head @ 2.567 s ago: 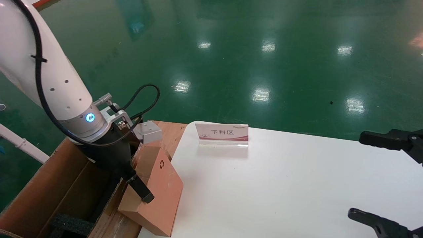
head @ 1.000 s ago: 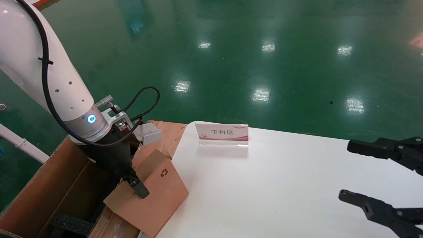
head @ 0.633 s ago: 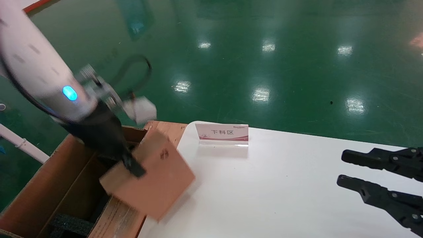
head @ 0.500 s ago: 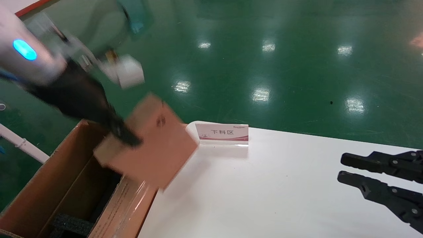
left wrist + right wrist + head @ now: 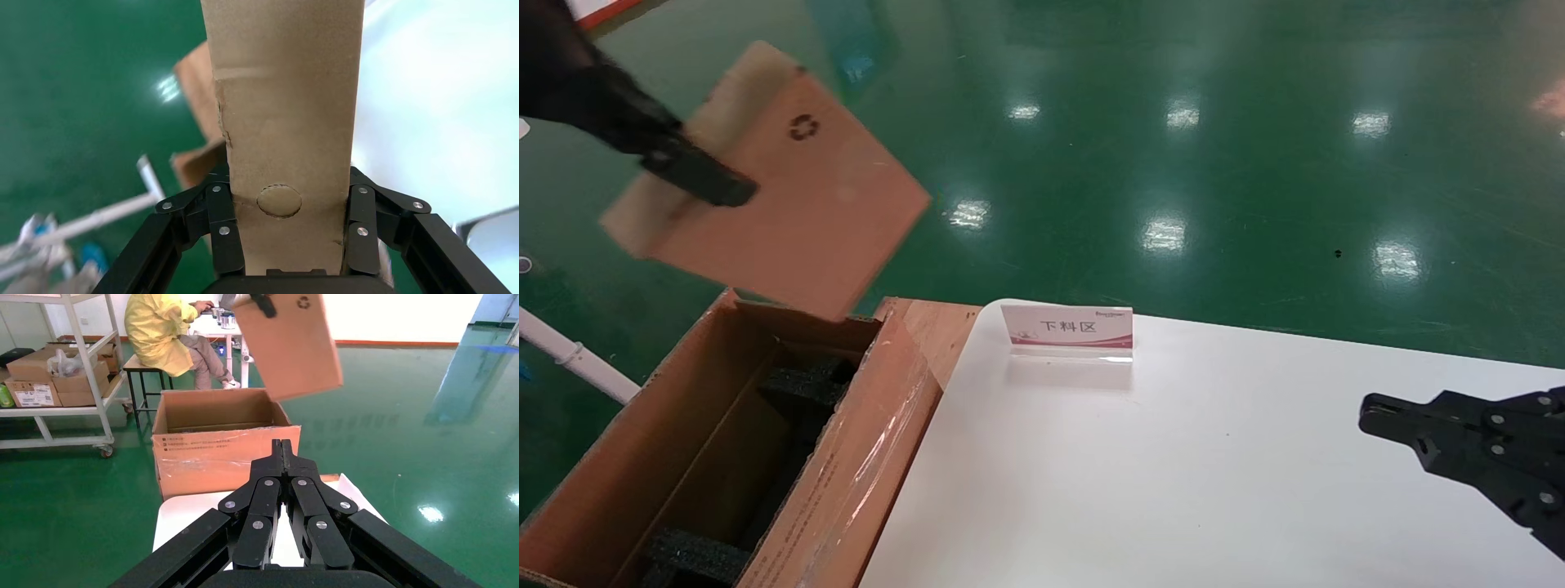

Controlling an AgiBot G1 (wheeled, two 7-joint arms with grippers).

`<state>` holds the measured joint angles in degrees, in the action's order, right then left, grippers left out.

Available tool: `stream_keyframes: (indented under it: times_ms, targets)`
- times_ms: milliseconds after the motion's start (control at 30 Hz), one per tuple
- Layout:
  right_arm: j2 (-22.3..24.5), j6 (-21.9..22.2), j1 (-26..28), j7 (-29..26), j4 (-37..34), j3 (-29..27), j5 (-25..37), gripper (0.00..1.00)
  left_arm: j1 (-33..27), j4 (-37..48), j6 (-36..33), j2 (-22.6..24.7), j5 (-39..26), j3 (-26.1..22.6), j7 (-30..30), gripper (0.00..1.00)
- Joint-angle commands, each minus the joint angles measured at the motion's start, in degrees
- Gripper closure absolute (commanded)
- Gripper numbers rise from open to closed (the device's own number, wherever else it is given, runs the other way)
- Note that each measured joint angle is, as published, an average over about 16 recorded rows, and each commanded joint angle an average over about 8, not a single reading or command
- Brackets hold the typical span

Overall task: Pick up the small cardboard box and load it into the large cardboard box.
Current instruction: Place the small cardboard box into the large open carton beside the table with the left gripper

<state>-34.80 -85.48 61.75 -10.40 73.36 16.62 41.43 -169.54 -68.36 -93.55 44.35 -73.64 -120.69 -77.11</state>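
Presently we are noting the left gripper (image 5: 287, 245) clamping the small cardboard box (image 5: 780, 188) by one edge, tilted above the large cardboard box (image 5: 625, 457), risking a slip or a snag on the taped flap (image 5: 862, 457); right gripper (image 5: 283, 454) closed, empty, idling across the table from the carton.

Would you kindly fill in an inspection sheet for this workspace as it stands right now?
Surface: white table, bare apart from a sign.
Job's things: small cardboard box held in the air, tilted, above the far end of the large cardboard box; the large box is open, with black foam blocks inside and clear tape on the flap beside the table.
Clutter: sign stand near the table's far edge.
Grippers: left gripper, jaws clamped on the small box's broad faces; right gripper over the table's right side, jaws together, holding nothing.
Cables: nothing seen.
Surroundings: green floor; a seated person in yellow and a shelf cart beyond the large box.
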Motion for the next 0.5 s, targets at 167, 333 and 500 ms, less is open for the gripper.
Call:
stream_keyframes:
  times_ms: [167, 333, 500]
  targets:
    - [0.0, 0.0, 0.0, 0.0, 0.0, 0.0, 0.0, 0.74, -3.0, 2.2, -1.4, 0.8, 0.3, -9.1, 1.9, 1.0]
    - [0.0, 0.0, 0.0, 0.0, 0.0, 0.0, 0.0, 0.12, -2.9, 4.0, -1.1, 0.0, 1.8, -17.2, 4.0, 1.0]
    - [0.0, 0.0, 0.0, 0.0, 0.0, 0.1, 0.0, 0.0, -2.4, 5.3, -0.4, -2.0, 2.6, -22.6, 5.5, 1.0]
